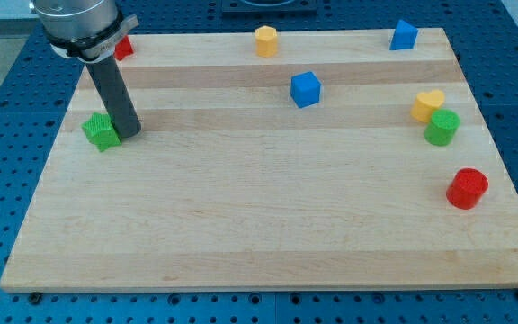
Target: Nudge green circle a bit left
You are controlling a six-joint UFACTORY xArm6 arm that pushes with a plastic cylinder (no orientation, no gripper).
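Observation:
The green circle is a short green cylinder near the view's right edge of the wooden board, touching a yellow heart-shaped block just above it. My tip is at the far left of the board, right beside a green star-shaped block and touching or nearly touching its right side. The tip is far from the green circle, almost the whole board width to its left.
A red cylinder lies below the green circle. A blue cube sits at upper middle, a yellow hexagon block at top middle, a blue block at top right. A red block shows partly behind the arm at top left.

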